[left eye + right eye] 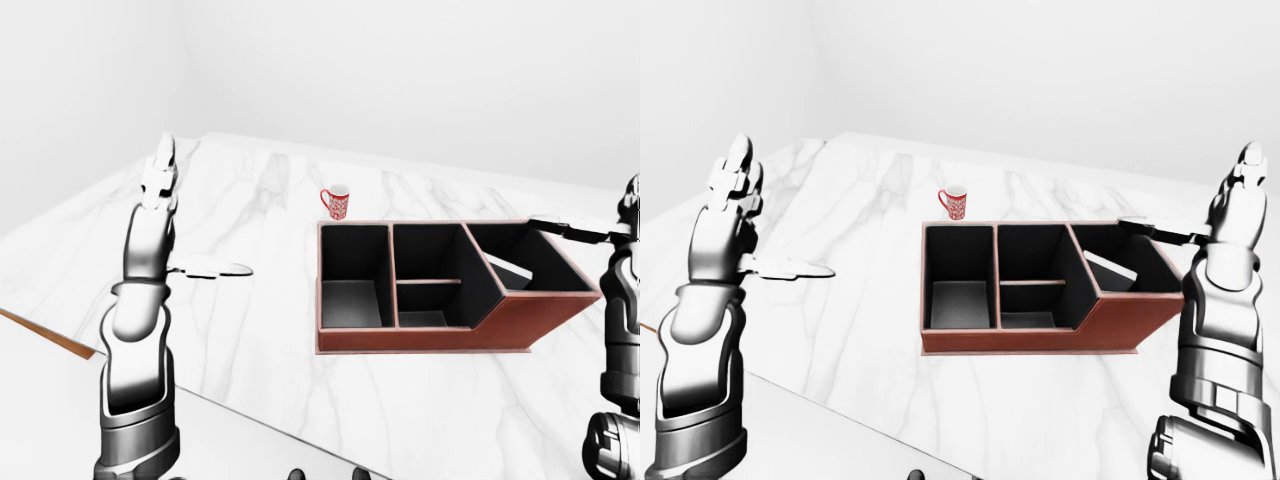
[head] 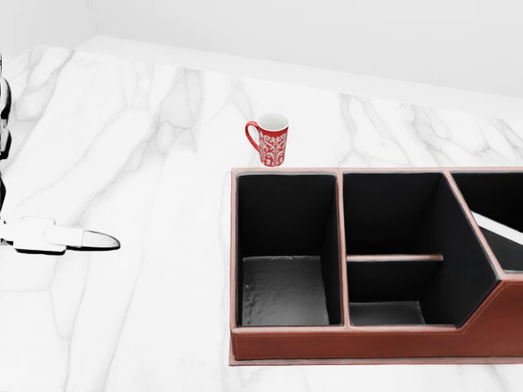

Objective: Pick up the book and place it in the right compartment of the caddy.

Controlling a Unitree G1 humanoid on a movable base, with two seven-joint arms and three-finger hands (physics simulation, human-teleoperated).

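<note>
The brown caddy [image 1: 1030, 342] with black insides stands on the white marble table [image 1: 870, 320]. The dark book [image 1: 1110, 270] with white page edges lies tilted inside the caddy's right compartment; it also shows at the head view's right edge as the book [image 2: 500, 230]. My right hand [image 1: 1190, 195] is open above and to the right of that compartment, touching nothing, thumb stretched over the caddy's far right corner. My left hand [image 1: 780, 215] is open and raised well left of the caddy, fingers up.
A red-and-white patterned mug [image 2: 272, 140] stands just beyond the caddy's left compartment. The marble table's near edge [image 1: 260, 425] runs across the bottom of the eye views, with a wooden strip [image 1: 50, 335] at lower left.
</note>
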